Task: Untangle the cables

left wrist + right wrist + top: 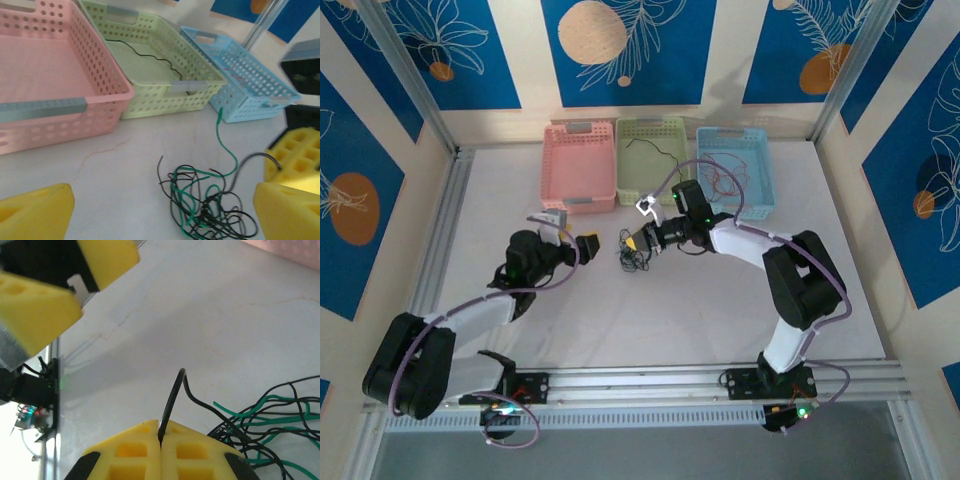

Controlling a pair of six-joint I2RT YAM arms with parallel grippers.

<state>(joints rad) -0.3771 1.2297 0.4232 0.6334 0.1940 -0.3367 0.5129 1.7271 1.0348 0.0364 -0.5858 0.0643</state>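
**a:** near edge of the table [620, 325]: how do the arms lie?

**b:** the left arm [470, 320] folds its elbow out to the left and its forearm reaches up and right toward the centre. the right arm [790, 290] rises from its base, bends at the right, and sends its forearm leftward. the two wrists face each other across the middle.

**a:** left gripper [588, 242] [160, 210]: state?

**b:** jaws spread wide, with nothing between the yellow pads [35, 212]. it holds nothing and sits just left of the tangle, pointing at it.

**a:** right gripper [638, 240] [160, 440]?

**b:** pads pressed together, pinching one black cable [172, 400]. this cable rises from the seam, hooks over, and runs back down into the heap.

**a:** where are the cables [635, 258] [205, 210]?

**b:** they form a loose knot of black and green loops flat on the table, between the two grippers and directly under the right one. a green cable [225, 145] trails out of the knot toward the baskets, its free end lying on the table.

**a:** farther back?

**b:** three baskets stand in a row, side by side: pink basket [552, 165] on the left, green basket [619, 160] in the middle, and blue basket [765, 170] on the right. a black wire [655, 150] [145, 52] squiggles across the green basket's floor. thin red wires [725, 180] lie in the blue one.
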